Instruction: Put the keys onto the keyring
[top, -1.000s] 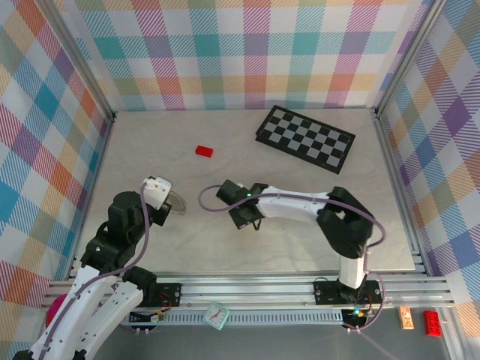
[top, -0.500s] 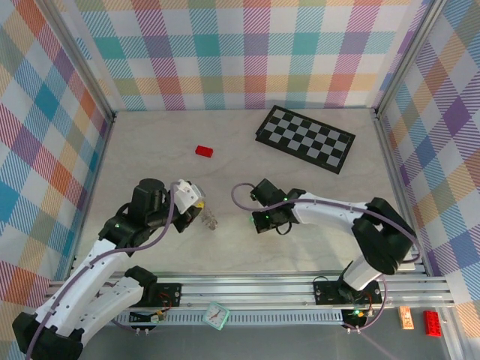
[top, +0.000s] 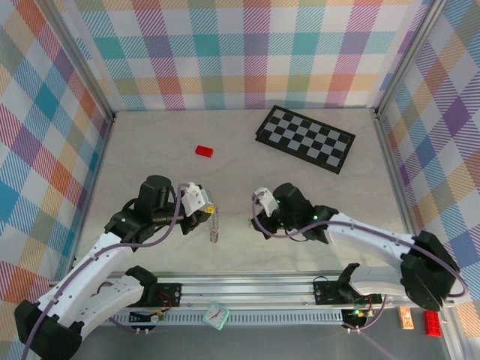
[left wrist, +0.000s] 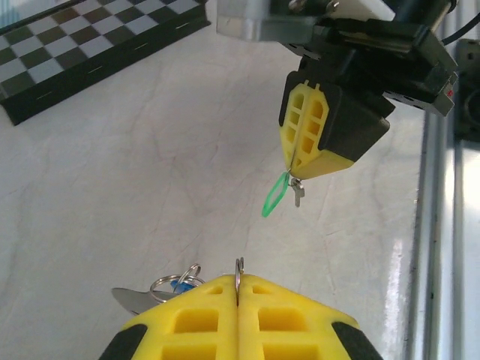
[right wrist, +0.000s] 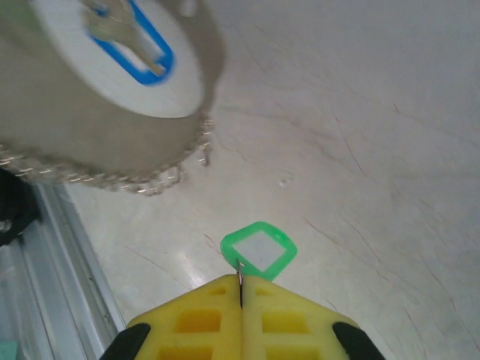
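- left gripper [left wrist: 238,283]: fingers pressed together, pinching keyring [top: 215,226], which dangles over table [top: 150,150]; blue key [left wrist: 181,286] close beside it.
- right gripper [right wrist: 240,289]: facing, clamped on green key [right wrist: 259,250] by its small wire loop.
- Far: red block [top: 204,151]; checkerboard [top: 305,139].

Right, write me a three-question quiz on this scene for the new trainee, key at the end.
1. True or false: the right gripper grips the mint green key.
2. Where on the table top does the checkerboard lie? A) far right B) near left C) between the two grippers
3. Fill in: the left gripper is shut on the ____.

Key: 1 true. 2 A. 3 keyring, hanging below the fingers as a beaded chain.
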Motion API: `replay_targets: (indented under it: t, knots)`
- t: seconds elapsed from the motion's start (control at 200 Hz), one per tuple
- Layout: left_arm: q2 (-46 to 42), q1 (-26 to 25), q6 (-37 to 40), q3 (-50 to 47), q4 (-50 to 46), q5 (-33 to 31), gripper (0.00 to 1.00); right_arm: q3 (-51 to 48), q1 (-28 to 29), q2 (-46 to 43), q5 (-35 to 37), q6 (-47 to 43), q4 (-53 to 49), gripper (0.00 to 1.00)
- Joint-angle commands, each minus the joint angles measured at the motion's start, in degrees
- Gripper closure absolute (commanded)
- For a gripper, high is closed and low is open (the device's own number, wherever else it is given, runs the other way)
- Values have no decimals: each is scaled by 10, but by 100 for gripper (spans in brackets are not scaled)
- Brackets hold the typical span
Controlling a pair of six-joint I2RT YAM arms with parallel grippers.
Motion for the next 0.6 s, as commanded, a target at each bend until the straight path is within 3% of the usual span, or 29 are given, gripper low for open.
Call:
replay_targets:
  t: [0.0,0.225,0.305,0.43,0.595]
  knots:
    - [7,-5,11,23,22,61,100,-36,-2,-42,-42,-77,113,100]
    - [31,-10,0,31,27,88,100,-40,-2,-69,-77,-157,117,100]
    - [33,-12,3,30,27,77,100,-21,-2,-62,-67,-157,74,100]
    - [23,-12,0,23,42,8,100,54,-2,-17,-39,-65,-82,100]
    - [7,-12,-7,3,74,-61,100,126,5,57,-96,77,-259,100]
